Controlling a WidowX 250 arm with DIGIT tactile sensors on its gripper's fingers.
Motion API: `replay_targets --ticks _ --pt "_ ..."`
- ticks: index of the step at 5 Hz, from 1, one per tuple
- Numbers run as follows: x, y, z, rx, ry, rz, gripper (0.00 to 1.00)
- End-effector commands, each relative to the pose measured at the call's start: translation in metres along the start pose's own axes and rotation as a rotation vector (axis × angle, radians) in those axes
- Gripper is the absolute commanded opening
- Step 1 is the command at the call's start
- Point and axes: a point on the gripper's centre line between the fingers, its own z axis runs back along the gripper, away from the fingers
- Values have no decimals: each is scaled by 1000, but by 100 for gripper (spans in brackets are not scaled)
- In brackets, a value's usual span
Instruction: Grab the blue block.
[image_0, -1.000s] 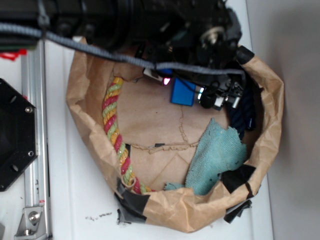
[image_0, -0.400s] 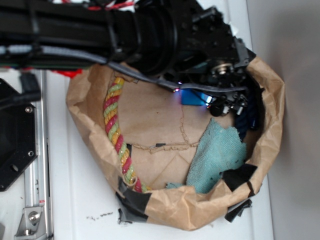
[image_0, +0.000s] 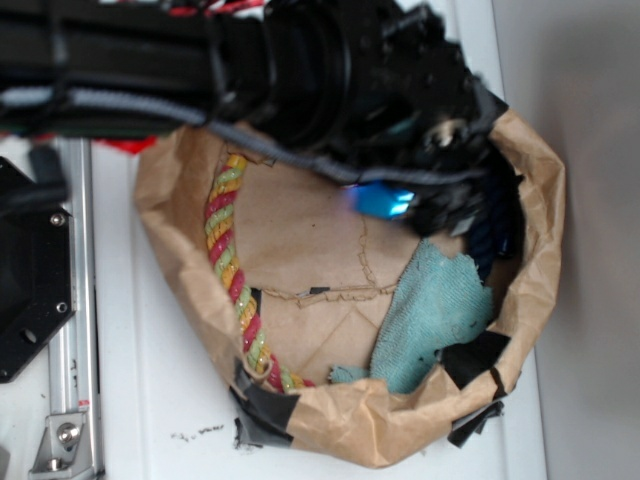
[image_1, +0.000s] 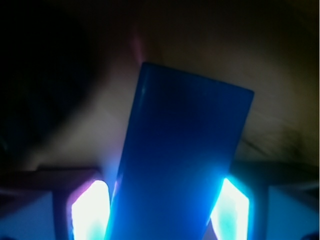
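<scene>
closing in on the grasp: the blue block (image_1: 182, 160) is seen between the fingers (image_1: 90, 212), one lit pad on each side, apparently touching. firm clamping can't be confirmed. lift-out not yet shown.

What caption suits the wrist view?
Blue block fills the view, flanked by two glowing gripper fingers.

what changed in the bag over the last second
The gripper came down around the blue block, which now sits between its fingers in the wrist view. The colorful rope and teal cloth stayed put.
</scene>
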Motion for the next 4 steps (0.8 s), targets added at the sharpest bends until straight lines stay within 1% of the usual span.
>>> replay_targets --ticks 1,2,3,4 --pt "-29 -8 116 52 -304 -515 0" --pt "-38 -15 146 30 -277 -710 0" --pt "-42 -10 143 4 -285 -829 0" --pt "-39 0 149 -38 -295 -859 0"
